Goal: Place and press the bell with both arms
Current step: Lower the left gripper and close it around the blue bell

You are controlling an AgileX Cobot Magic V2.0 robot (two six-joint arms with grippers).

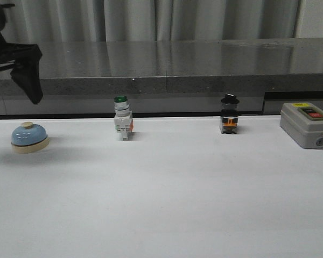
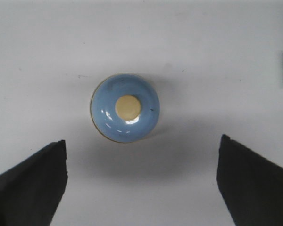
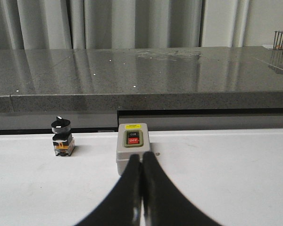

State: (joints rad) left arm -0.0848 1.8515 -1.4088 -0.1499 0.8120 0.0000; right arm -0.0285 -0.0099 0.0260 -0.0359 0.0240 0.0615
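Note:
The light-blue bell (image 1: 29, 137) with a cream base and cream button sits on the white table at the far left. In the left wrist view the bell (image 2: 125, 107) lies straight below the camera. My left gripper (image 2: 142, 181) is open and empty, its two black fingers (image 2: 30, 183) spread wide, hovering above the bell and apart from it. In the front view the left gripper (image 1: 28, 75) hangs above the bell. My right gripper (image 3: 142, 162) is shut and empty, high over the table; it does not show in the front view.
A green-capped white push-button switch (image 1: 123, 124) stands mid-left. A black knob switch (image 1: 230, 115) stands mid-right. A grey box with red and green buttons (image 1: 307, 124) sits at the far right, just ahead of the right gripper (image 3: 134, 146). A dark stone ledge (image 1: 167, 64) runs behind the table.

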